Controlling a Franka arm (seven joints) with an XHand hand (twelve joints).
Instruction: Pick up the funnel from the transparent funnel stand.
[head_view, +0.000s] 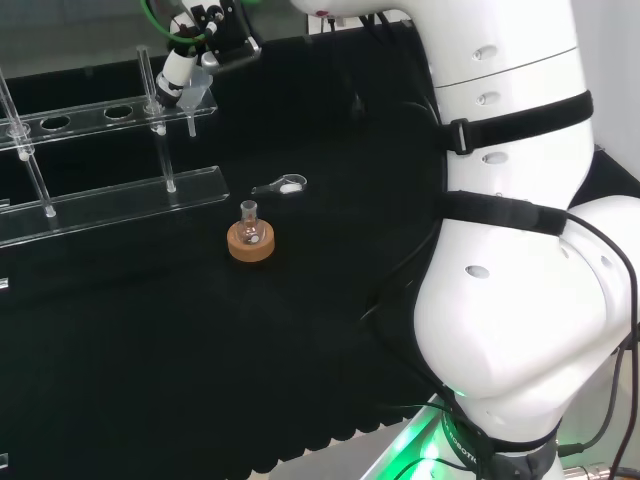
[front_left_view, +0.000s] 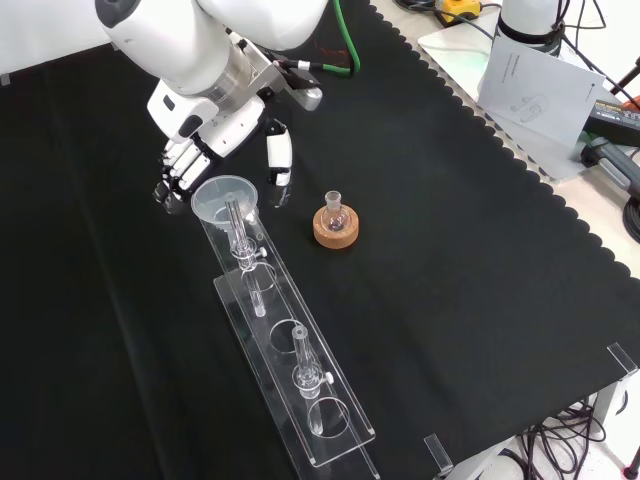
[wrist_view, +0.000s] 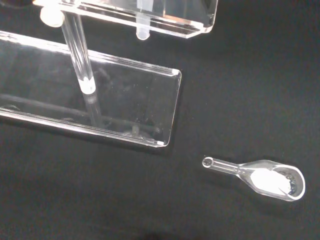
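Note:
The clear funnel (front_left_view: 224, 196) sits in the end hole of the transparent stand (front_left_view: 300, 385), its stem pointing down through the upper shelf. My hand (front_left_view: 215, 135) hovers just behind and above it, open. The fingers (front_left_view: 174, 183) reach down on the funnel's left and the thumb (front_left_view: 279, 160) on its right, with gaps to the rim. In the head view the hand (head_view: 183, 62) is at the stand's (head_view: 110, 205) right end, over the funnel (head_view: 198, 92). The wrist view looks down past the stand's base plate (wrist_view: 125, 105).
A small round flask (front_left_view: 334, 210) stands on a cork ring (front_left_view: 336, 232) right of the stand. A glass scoop (wrist_view: 260, 176) with white powder lies on the cloth near the stand's end, as the scoop (head_view: 283, 185) in the head view shows. Papers (front_left_view: 535, 75) lie beyond the cloth's edge.

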